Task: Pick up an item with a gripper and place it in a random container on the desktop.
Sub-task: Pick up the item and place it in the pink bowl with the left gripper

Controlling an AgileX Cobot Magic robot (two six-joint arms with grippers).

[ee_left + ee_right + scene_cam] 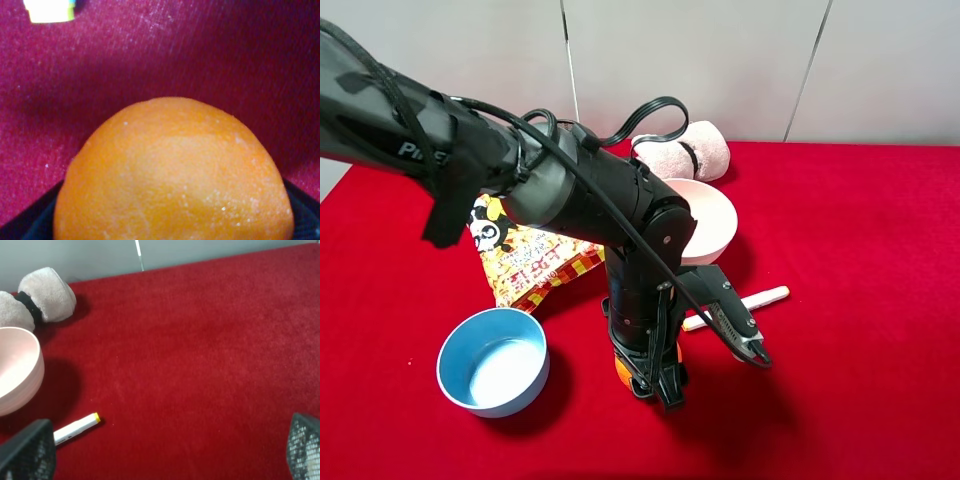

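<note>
The orange lies on the red desktop, mostly hidden under my left arm. My left gripper is down at the cloth with its jaws on both sides of the fruit. In the left wrist view the orange fills the lower frame and black fingers press at its sides. The pale pink bowl stands behind the arm, empty as far as it shows. It also shows in the right wrist view. My right gripper is open and empty, and is not seen in the exterior view.
A blue bowl stands left of the orange. A snack bag lies behind it. A white marker lies right of the arm, under a jutting black arm part. A rolled pink towel lies at the back.
</note>
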